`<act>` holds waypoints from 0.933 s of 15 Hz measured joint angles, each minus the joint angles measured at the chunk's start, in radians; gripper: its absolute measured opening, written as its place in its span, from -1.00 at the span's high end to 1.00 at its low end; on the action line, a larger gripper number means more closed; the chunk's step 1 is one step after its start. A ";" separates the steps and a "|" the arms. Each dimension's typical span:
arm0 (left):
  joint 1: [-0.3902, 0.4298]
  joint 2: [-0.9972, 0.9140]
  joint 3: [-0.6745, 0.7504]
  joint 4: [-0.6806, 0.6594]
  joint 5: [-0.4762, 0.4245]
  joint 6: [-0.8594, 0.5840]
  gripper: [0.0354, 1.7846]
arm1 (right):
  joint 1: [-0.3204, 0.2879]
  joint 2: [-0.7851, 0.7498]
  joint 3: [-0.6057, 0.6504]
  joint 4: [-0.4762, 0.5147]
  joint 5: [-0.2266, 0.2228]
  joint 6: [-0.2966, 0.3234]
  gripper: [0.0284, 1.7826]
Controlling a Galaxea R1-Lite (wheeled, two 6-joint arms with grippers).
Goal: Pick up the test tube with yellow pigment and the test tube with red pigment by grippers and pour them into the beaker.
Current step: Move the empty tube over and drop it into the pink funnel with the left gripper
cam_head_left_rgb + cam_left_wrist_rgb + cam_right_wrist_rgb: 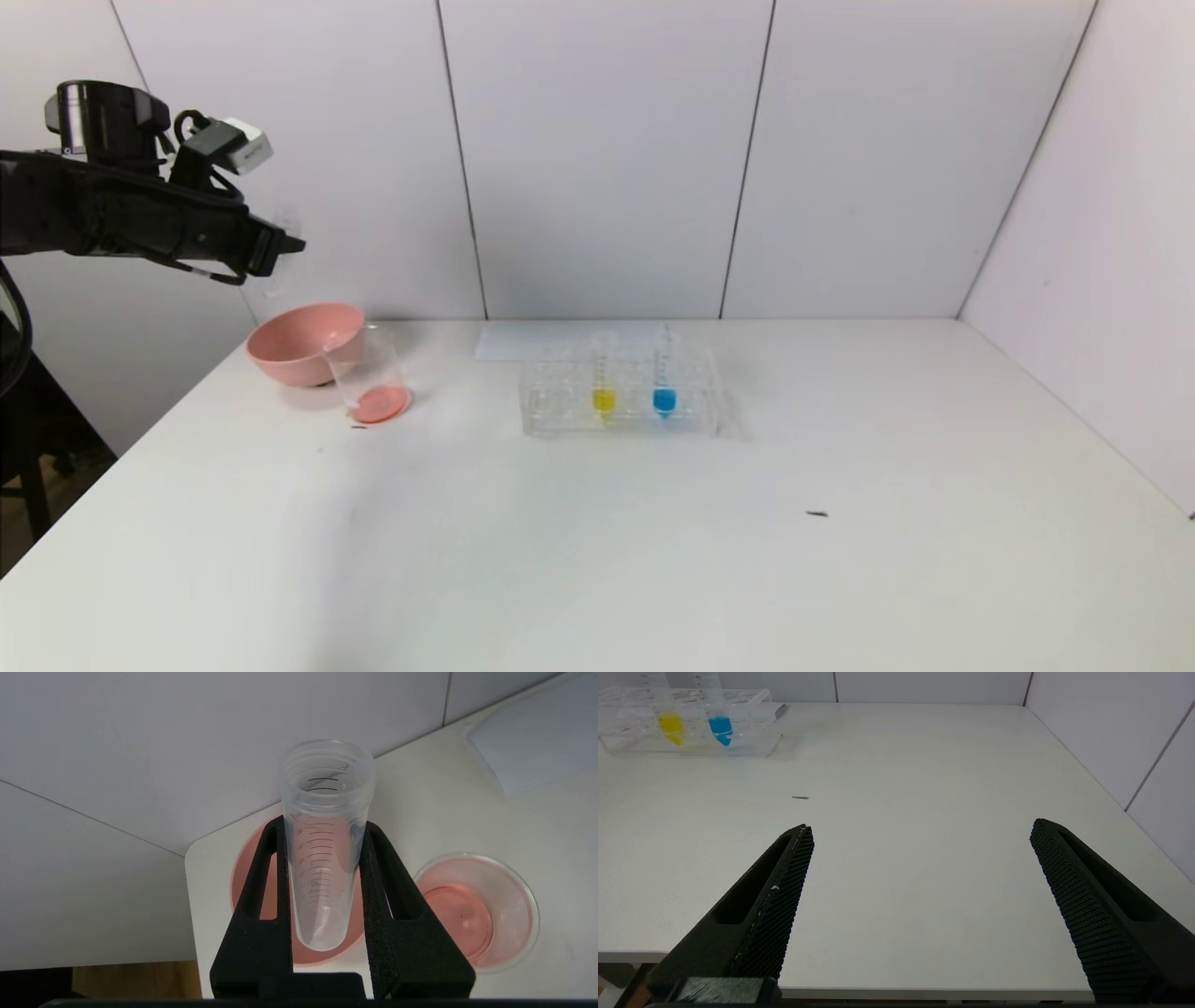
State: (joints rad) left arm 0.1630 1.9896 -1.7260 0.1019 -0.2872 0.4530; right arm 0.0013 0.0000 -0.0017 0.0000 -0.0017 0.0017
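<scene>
This looks like a lab bench setup: a plain white table point(653, 560) boxed in by white wall panels point(597, 159), bearing a clear tube rack point(621, 397) with graduated tubes of coloured liquid, a beaker point(369, 378) and a pink bowl point(299, 343).

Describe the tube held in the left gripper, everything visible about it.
The test tube with red pigment is a clear, slightly cloudy plastic tube with a threaded open mouth, no cap, dark graduation marks down its side and a rounded, tapered tip. It looks emptied: no red liquid shows inside. The left gripper is shut on its middle, one black finger pressing each side. It is held above the pink bowl, beside the beaker, which holds reddish liquid. Nothing else touches it.
</scene>
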 joint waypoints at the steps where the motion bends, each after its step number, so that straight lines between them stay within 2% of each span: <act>1: 0.001 0.006 0.008 -0.041 0.001 -0.032 0.53 | 0.000 0.000 0.000 0.000 0.000 0.000 -0.91; 7: 0.015 0.067 0.000 -0.184 0.009 -0.230 0.53 | 0.000 0.000 0.000 0.000 0.000 0.000 -0.91; 14: 0.053 0.151 -0.007 -0.226 0.012 -0.290 0.53 | 0.000 0.000 0.000 0.000 0.000 0.000 -0.91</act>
State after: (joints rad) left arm 0.2160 2.1406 -1.7328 -0.1245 -0.2755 0.1626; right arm 0.0013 0.0000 -0.0017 0.0000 -0.0017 0.0017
